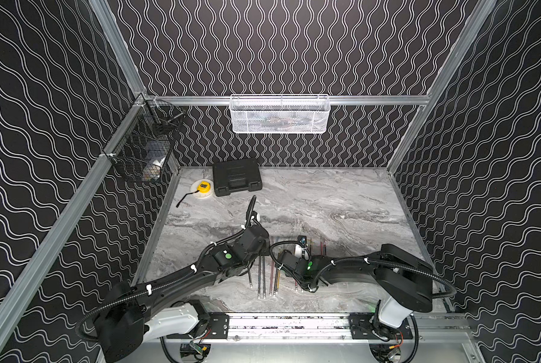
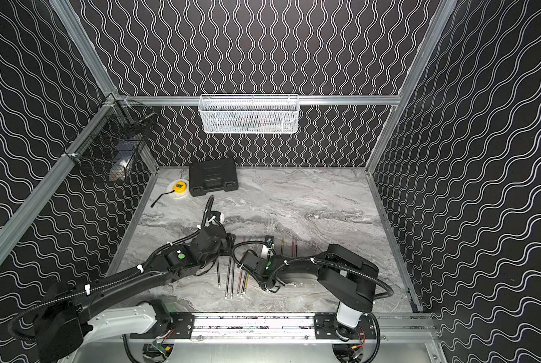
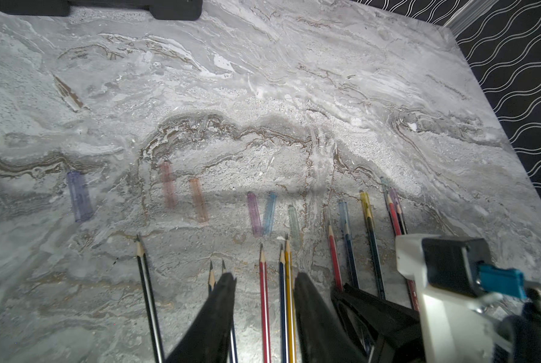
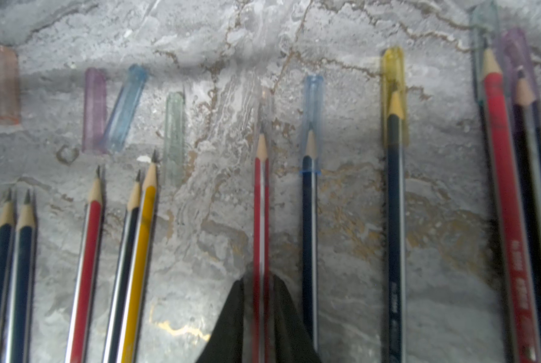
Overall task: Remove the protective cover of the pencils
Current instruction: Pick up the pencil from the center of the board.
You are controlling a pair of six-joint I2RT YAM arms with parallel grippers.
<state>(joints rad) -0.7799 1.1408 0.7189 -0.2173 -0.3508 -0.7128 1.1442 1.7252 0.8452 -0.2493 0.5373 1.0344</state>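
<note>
Several pencils (image 1: 264,276) (image 2: 231,276) lie side by side on the marble table in both top views, under my two wrists. In the right wrist view, my right gripper (image 4: 260,286) is closing on a red pencil (image 4: 260,204), one finger on each side. A faint clear protective cover (image 4: 265,100) sits at its tip. My left gripper (image 3: 264,279) hangs open and empty above a red pencil (image 3: 264,298) and two others. Several loose covers, among them a purple one (image 3: 79,196) and a green one (image 3: 294,220), lie beyond the bare tips. A blue cover (image 4: 312,103) and a yellow cover (image 4: 394,78) sit on dark pencils.
A black case (image 1: 236,176) and a yellow tape measure (image 1: 203,188) lie at the back left of the table. A white mesh basket (image 1: 280,114) hangs on the back rail and a black wire basket (image 1: 146,147) on the left rail. The right wrist (image 3: 445,283) is close beside my left gripper.
</note>
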